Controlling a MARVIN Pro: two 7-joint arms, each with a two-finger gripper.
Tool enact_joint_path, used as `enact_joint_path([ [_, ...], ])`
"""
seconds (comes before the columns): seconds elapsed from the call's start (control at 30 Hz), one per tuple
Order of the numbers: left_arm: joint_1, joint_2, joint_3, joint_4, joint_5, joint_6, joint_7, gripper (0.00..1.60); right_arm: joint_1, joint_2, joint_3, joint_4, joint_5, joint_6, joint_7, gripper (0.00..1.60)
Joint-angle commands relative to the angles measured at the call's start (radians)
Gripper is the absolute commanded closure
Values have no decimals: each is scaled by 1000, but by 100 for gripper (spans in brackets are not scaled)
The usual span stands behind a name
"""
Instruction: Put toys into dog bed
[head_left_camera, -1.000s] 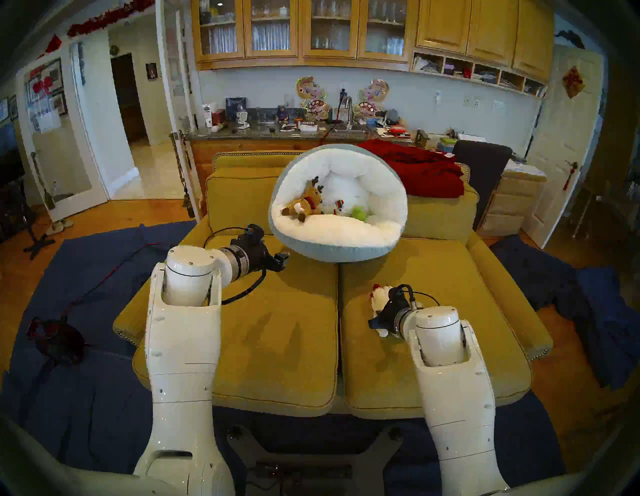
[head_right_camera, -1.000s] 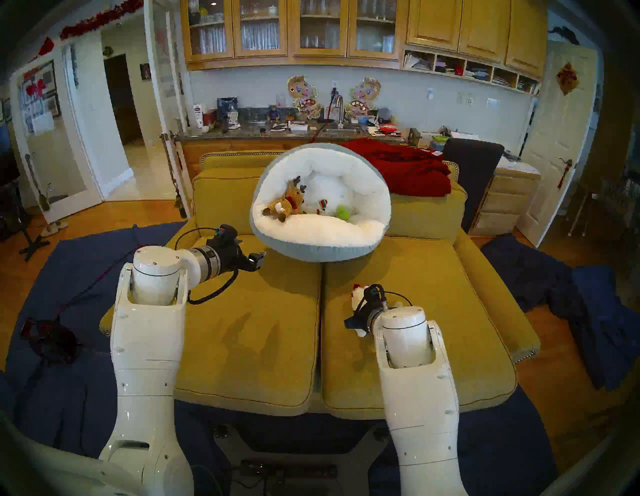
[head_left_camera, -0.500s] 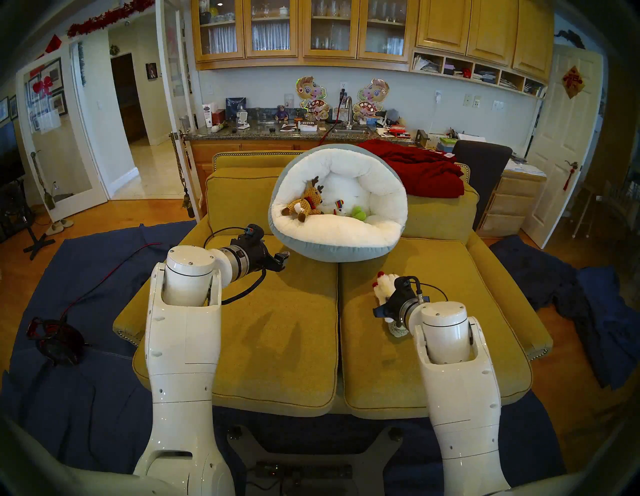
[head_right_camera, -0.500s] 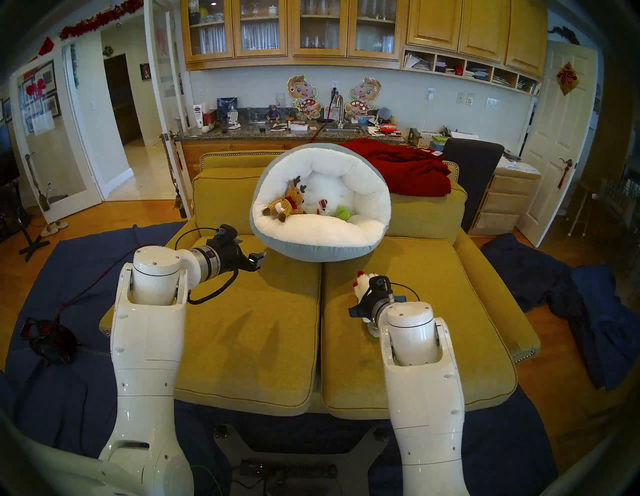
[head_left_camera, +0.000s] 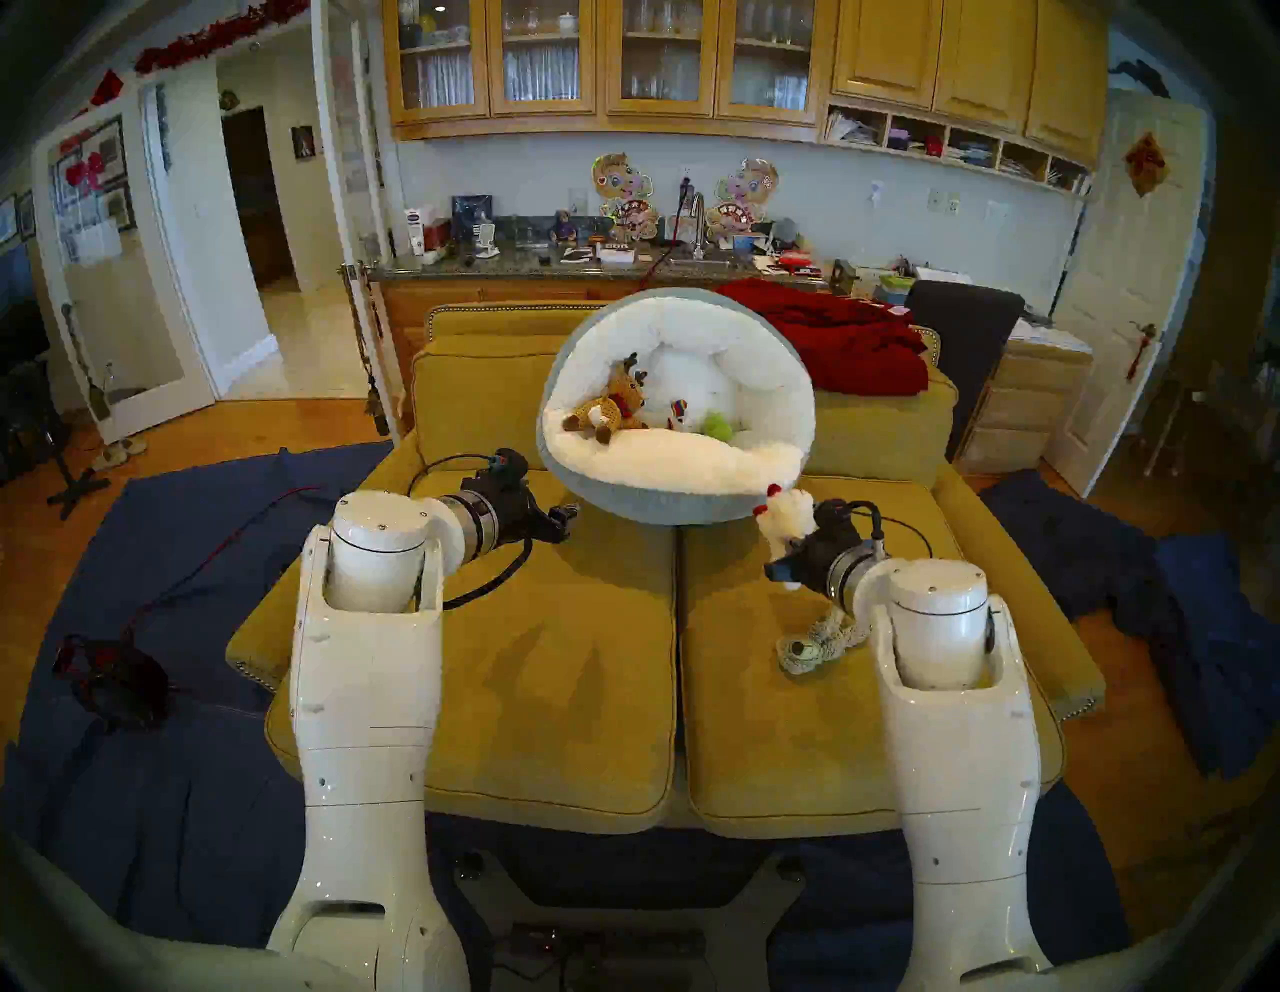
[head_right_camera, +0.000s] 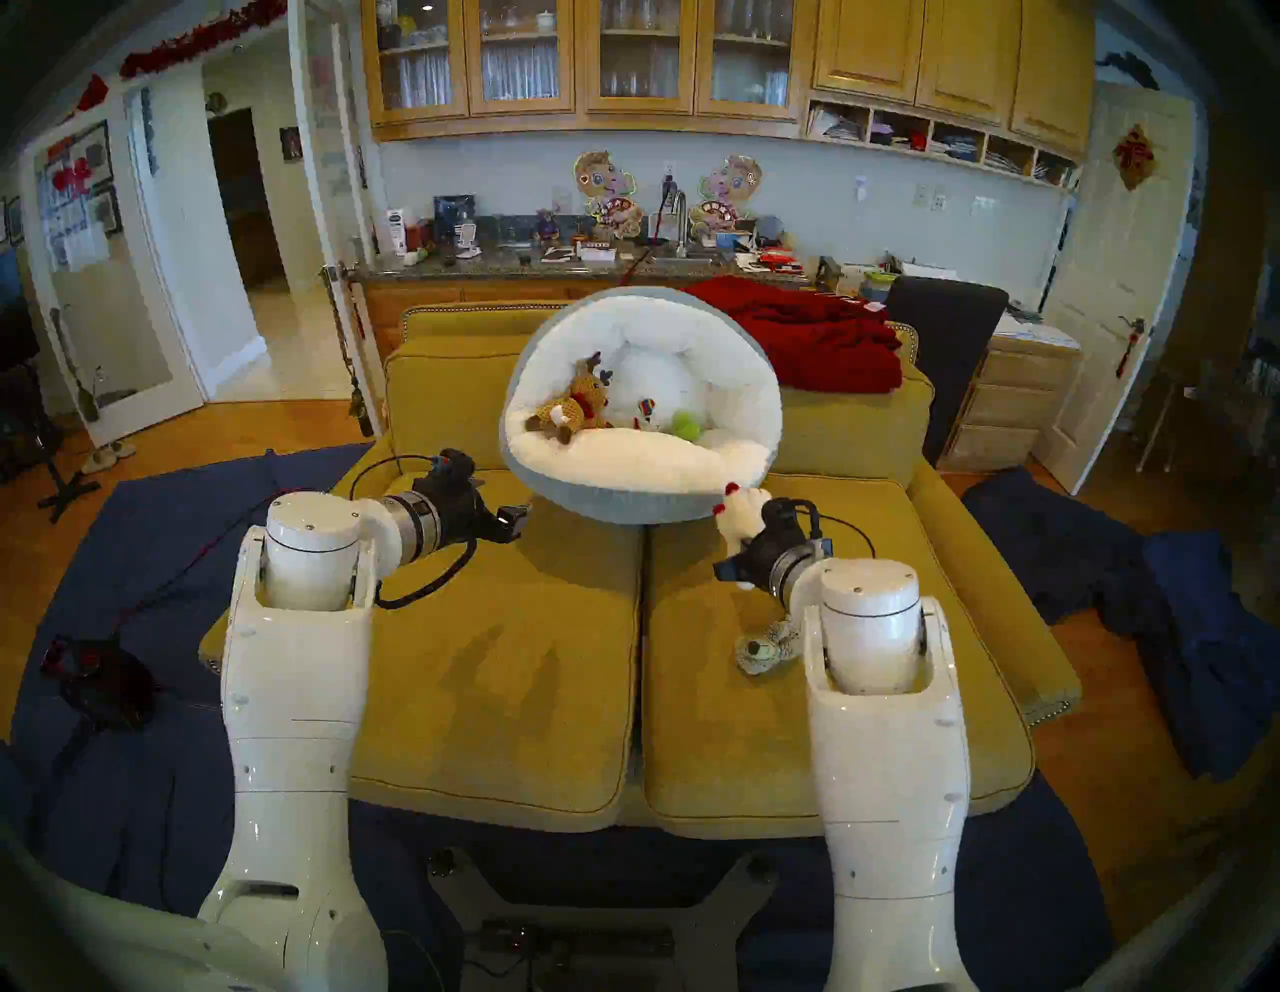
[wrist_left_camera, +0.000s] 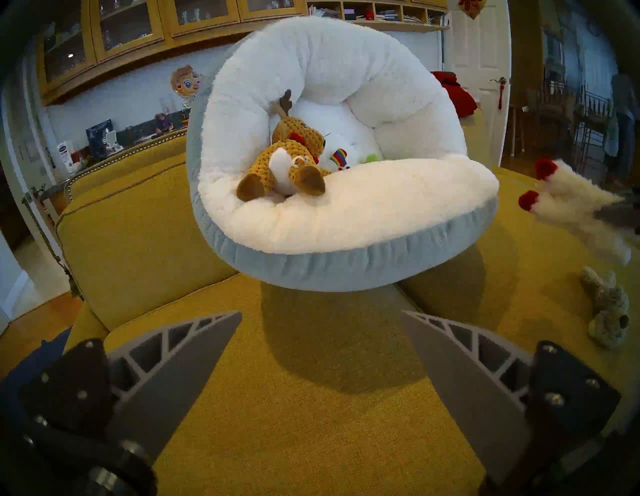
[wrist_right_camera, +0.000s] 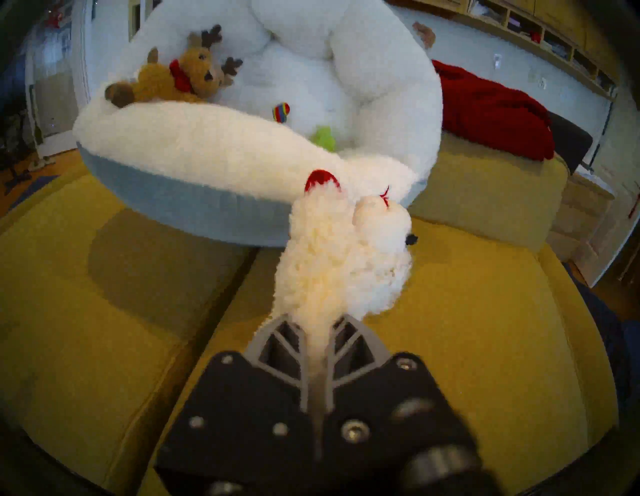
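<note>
Five plush toys were in sight, and one dog bed (head_left_camera: 665, 499) stood tilted against the back cushions of the mustard-yellow sofa (head_left_camera: 554, 658), its fluffy white inside facing the robot and its pale grey-blue underside resting over the seam between the two seat cushions. Three toys lay inside the bed: one brown knitted reindeer (head_left_camera: 609, 409) sprawled at the left of the hollow, one small white-and-rainbow toy (head_left_camera: 677, 414) in the middle, and one lime-green cactus (head_left_camera: 717, 426) just to its right. The fourth toy, the fluffy white animal (wrist_right_camera: 343, 263) with red tips, was clamped between the two fingers of the right gripper (wrist_right_camera: 317, 332), lifted clear of the seat cushion and held just in front of the bed's near right rim; whether its fur touched the rim could not be told. The fifth toy, the shaggy grey-beige floppy animal (head_left_camera: 817, 641), lay alone on the right seat cushion, below the right wrist and outside the bed. The left gripper (wrist_left_camera: 320, 346) hung over the left seat cushion with its two fingers spread wide and nothing between them, pointing toward the bed. One red blanket (head_left_camera: 845, 339) was heaped on the sofa back behind the bed, to the right.
</note>
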Motion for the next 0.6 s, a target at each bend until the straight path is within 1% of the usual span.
enact_joint_path([
  [0.0,-34,1,1,-26,-6,-7,0,0,126,32,-24,-20,2,-25,12,160],
  [0.03,-33,1,1,-26,-6,-7,0,0,104,31,-31,-39,7,-37,9,160],
  [0.07,-33,1,1,-25,-6,-7,0,0,130,24,-45,-25,14,-40,15,160],
  [0.1,-33,1,1,-25,-6,-7,0,0,130,24,-45,-25,14,-40,15,160],
  [0.17,-32,1,1,-25,-5,-6,1,0,145,14,-67,-15,18,-51,14,160],
  [0.2,-32,1,1,-25,-5,-6,1,0,172,11,-75,4,17,-47,16,160],
  [0.23,-32,1,1,-24,-5,-6,1,0,151,9,-82,-7,18,-60,12,160],
  [0.27,-32,1,1,-24,-5,-6,2,0,177,7,-89,13,16,-57,13,160],
  [0.33,-31,1,1,-24,-5,-6,2,0,181,5,-94,18,16,-62,12,160],
  [0.37,-31,1,1,-23,-5,-6,2,0,237,4,-104,57,13,-53,16,160],
  [0.4,-30,1,1,-23,-5,-6,3,0,191,-1,-104,28,14,-67,8,160],
  [0.57,-29,1,2,-20,-4,-6,4,0,234,-11,-120,75,8,-78,-2,160],
])
